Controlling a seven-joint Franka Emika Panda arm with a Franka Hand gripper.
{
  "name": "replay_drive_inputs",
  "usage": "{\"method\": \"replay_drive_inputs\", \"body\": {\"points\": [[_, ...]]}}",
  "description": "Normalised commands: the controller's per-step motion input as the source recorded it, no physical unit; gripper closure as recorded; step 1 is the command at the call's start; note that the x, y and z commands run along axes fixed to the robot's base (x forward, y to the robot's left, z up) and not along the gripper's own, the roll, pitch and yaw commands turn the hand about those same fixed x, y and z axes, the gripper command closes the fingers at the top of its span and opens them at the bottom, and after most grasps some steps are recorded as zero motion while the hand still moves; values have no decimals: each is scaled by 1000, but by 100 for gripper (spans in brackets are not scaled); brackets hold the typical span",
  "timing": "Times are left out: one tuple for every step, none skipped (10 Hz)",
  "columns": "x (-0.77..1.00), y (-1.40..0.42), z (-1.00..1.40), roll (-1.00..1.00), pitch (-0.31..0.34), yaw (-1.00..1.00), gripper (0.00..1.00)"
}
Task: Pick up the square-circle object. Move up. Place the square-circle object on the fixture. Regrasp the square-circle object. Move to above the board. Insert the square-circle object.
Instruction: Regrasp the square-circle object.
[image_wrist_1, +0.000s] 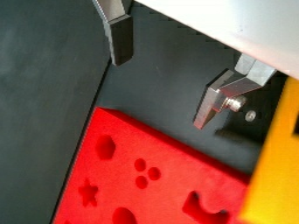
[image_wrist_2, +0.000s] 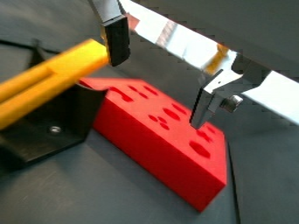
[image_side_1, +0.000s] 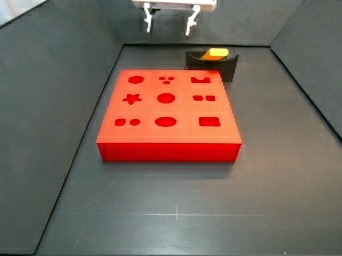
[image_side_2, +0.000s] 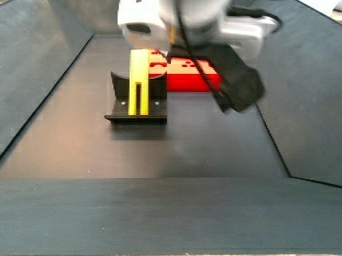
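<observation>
The square-circle object (image_wrist_2: 47, 74) is a yellow peg resting tilted in the dark fixture (image_wrist_2: 47, 131); both side views show it there, the peg (image_side_2: 139, 85) on the fixture (image_side_1: 214, 70). In a wrist view the peg (image_wrist_1: 274, 157) shows at the frame edge. My gripper (image_wrist_2: 162, 74) is open, with only floor between its fingers (image_wrist_1: 117, 39). It hangs apart from the peg, high at the back of the box in a side view, gripper (image_side_1: 174, 25). The red board (image_side_1: 167, 110) with shaped cut-outs lies flat beside the fixture, and its corner (image_wrist_1: 140, 175) lies below my fingers.
Dark grey walls (image_side_1: 67, 90) slope up round the floor on all sides. A pale strip (image_wrist_2: 176, 44) runs behind my fingers. A black cable bundle (image_side_2: 234, 85) hangs from my wrist over the board.
</observation>
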Motion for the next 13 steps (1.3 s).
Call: {"method": "replay_drive_inputs", "body": {"points": [[-101,-1000,-86,795,-86,-1000,0],[-109,-1000,-59,792,-115,-1000,0],[-91,-773,-26,789,-155,-1000,0],[-68,-575,-8,784,-184,-1000,0],[-56,-366,1,779,-211,-1000,0],[-47,-155,2,772,-236,-1000,0],[-37,-32,10,758,-267,-1000,0],[-36,-23,5,751,-290,-1000,0],[-43,-17,5,744,-312,-1000,0],[-52,-19,13,733,-338,-1000,0],[-55,-15,12,726,-354,-1000,0],[-50,-14,4,715,-364,-1000,0],[-47,-13,2,707,-364,-1000,0]]}}
